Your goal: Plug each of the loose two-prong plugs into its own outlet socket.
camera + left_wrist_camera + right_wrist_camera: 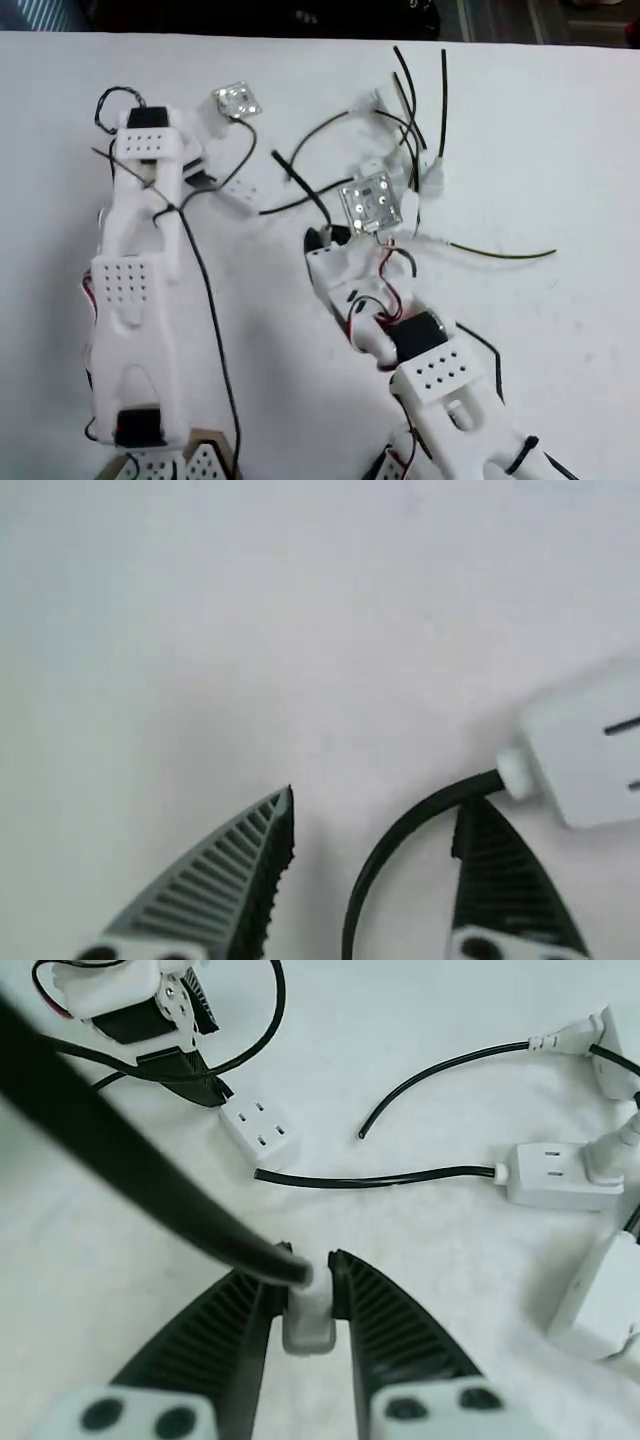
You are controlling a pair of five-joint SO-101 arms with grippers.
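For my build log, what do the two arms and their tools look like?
The left arm and right arm have white printed shells with hole grids, black motors, and red and black wires. The left tool and right tool have dark ribbed fingers on white bases.

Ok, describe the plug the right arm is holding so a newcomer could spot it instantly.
On the white table, find the right arm, the one ending at the tangle of cords. Its jaws are shut on a small white plug trailing a thick black cord. No other plug on the table is gripped.
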